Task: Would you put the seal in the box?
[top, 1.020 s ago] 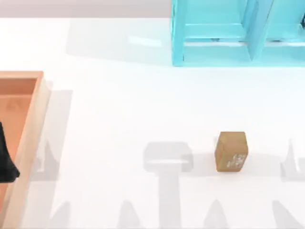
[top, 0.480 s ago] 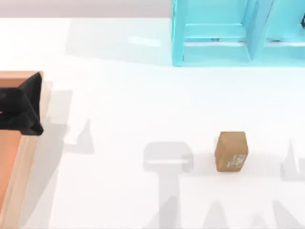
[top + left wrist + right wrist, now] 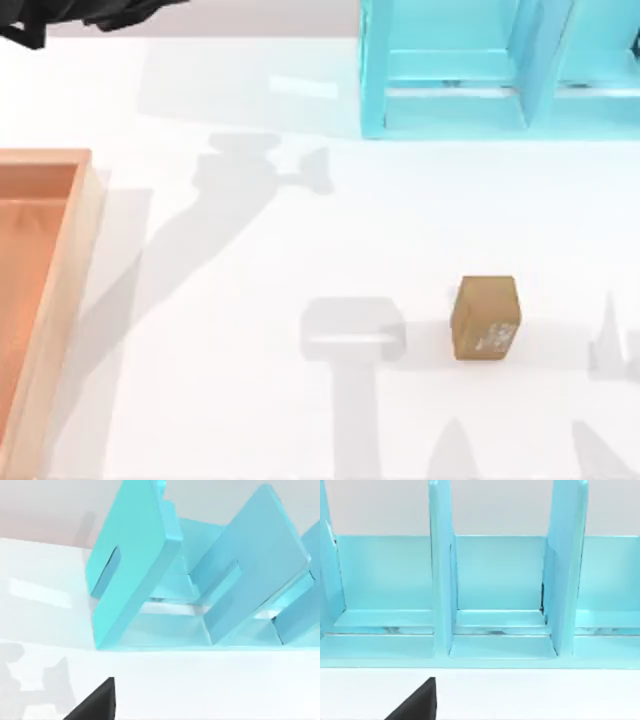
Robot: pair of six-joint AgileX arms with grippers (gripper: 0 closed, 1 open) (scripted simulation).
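left gripper [image 3: 60, 15] sits up at eleven o'clock, finger state i cannot tell; your seal [image 3: 485, 318], rigid and light-looking, wants pinching across its flat sides.

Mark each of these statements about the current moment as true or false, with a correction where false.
1. The seal sits inside the box. False: it stands on the white table, well to the right of the box, which lies at the table's left edge.
2. The box holds nothing on the part of its floor in view. True.
3. A pincer is closed on the seal. False: nothing touches the seal; the left arm is at the top view's far-left corner.
4. The cyan frame structure stands at the far side of the table, beyond the seal. True.
5. The seal has whitish markings on one face. True.
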